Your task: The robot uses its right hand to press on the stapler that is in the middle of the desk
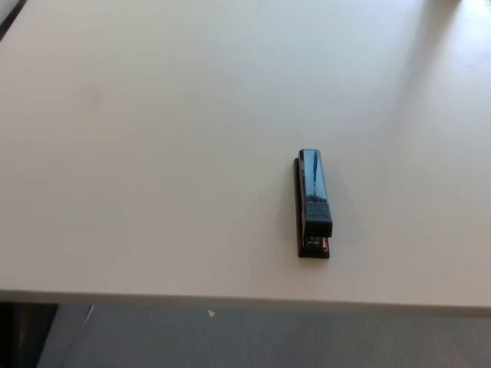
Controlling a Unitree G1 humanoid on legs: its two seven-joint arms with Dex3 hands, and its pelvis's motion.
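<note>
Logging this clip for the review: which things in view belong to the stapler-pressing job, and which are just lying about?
Belongs to the job:
- stapler, black, lying lengthwise on the desk
- desk, white, bearing it

Just lying about:
- nothing else on the desk; only floor below its front edge

Neither robot hand is in view.

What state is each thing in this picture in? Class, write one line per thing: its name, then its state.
Black glossy metal stapler: lying flat on its base, lengthwise toward the desk's near edge, arm down, nothing touching it, not yet pressed.
Pale, smooth-topped desk: holds only the stapler in this view.
Left robot hand: not in view.
Right robot hand: not in view.
</note>
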